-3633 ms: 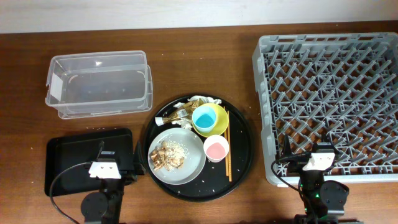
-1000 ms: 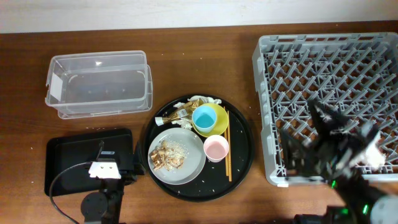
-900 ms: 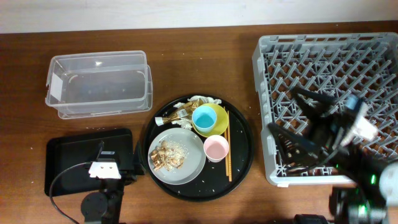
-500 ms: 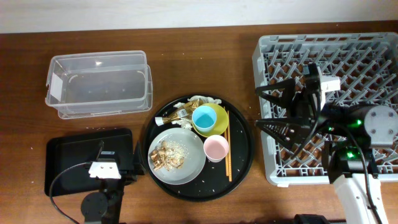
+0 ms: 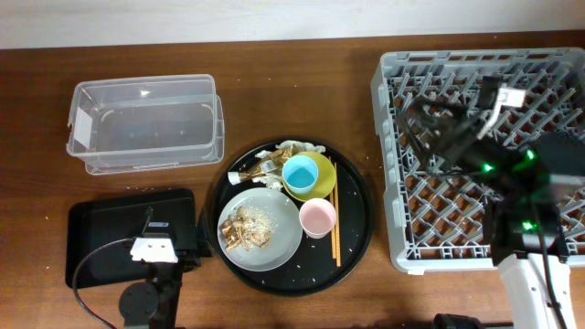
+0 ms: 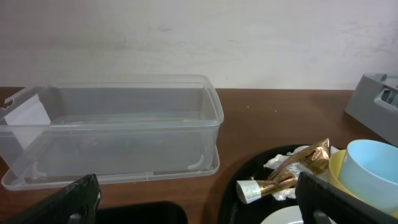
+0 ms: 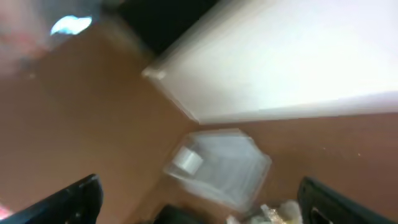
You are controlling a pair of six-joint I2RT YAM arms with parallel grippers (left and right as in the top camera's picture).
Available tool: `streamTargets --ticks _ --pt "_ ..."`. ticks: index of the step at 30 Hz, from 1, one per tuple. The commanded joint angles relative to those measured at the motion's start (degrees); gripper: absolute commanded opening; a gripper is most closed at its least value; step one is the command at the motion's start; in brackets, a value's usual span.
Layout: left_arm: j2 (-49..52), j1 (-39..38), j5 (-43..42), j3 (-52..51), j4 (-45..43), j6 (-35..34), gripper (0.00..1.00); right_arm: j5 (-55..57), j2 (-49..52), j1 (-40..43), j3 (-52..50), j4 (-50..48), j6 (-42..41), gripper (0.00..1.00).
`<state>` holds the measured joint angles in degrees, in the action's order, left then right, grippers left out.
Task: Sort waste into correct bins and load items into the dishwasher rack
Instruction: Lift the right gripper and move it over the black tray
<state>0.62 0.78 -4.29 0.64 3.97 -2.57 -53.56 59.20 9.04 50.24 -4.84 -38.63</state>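
Note:
On the round black tray (image 5: 356,242) stand a yellow bowl (image 5: 317,183) holding a light-blue cup (image 5: 299,172), a pink cup (image 5: 317,217), and a grey plate (image 5: 274,239) with food scraps (image 5: 245,227). Chopsticks (image 5: 333,219) lie at the right, white napkins (image 5: 297,146) and a gold wrapper (image 5: 256,169) at the back. The clear tub (image 5: 144,123) and flat black tray (image 5: 110,228) are on the left, the grey rack (image 5: 484,91) on the right. My left gripper (image 5: 169,228) (image 6: 202,208) is open over the flat tray. My right gripper (image 5: 425,132) (image 7: 202,205) hangs open above the rack, blurred, facing left.
The left wrist view shows the tub (image 6: 112,124), the wrapper (image 6: 292,174), the blue cup (image 6: 373,171) and a corner of the rack (image 6: 379,102). White grains are scattered on the grey plate. A pale wall runs behind the table.
My right arm has lifted from the rack's near edge, swung back over the rack and turned to face left. The left arm and every object are where they were.

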Motion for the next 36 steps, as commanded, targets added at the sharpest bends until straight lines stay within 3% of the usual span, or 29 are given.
streamTargets --ticks 1,8,13,16,22,24,25,27,30,36 --pt "-0.28 0.26 -0.26 -0.15 0.37 0.87 1.0 24.48 0.35 -0.13 6.29 19.3 17.33 0.98" --pt "-0.28 0.26 -0.26 -0.15 0.37 0.9 0.99 45.7 0.42 -3.91 27.93 53.42 29.09 0.99" --pt "-0.28 0.26 -0.26 -0.15 0.37 0.9 1.0 41.94 0.42 -14.4 34.69 67.52 32.48 0.98" --pt "-0.28 0.26 -0.26 -0.15 0.37 0.9 1.0 35.04 0.46 -19.41 34.67 70.31 33.53 0.98" --pt "-0.28 0.26 -0.26 -0.15 0.37 0.87 1.0 33.73 5.11 -27.32 34.58 69.11 30.82 0.98" --pt "-0.28 0.26 -0.26 -0.15 0.37 0.9 1.0 36.13 8.26 -30.53 34.58 70.47 30.6 0.83" --pt "-0.28 0.26 -0.26 -0.15 0.37 0.9 1.0 38.64 10.58 -32.72 34.58 71.1 29.29 0.67" --pt "-0.28 0.26 -0.26 -0.15 0.37 0.9 1.0 43.89 15.19 -36.76 34.58 71.56 25.38 0.56" --pt "-0.28 0.26 -0.26 -0.15 0.37 0.87 1.0 50.05 22.08 -42.27 34.58 71.47 21.07 0.49" --pt "-0.28 0.26 -0.26 -0.15 0.37 0.9 1.0 52.35 34.8 -51.04 34.58 71.56 13.84 0.48"
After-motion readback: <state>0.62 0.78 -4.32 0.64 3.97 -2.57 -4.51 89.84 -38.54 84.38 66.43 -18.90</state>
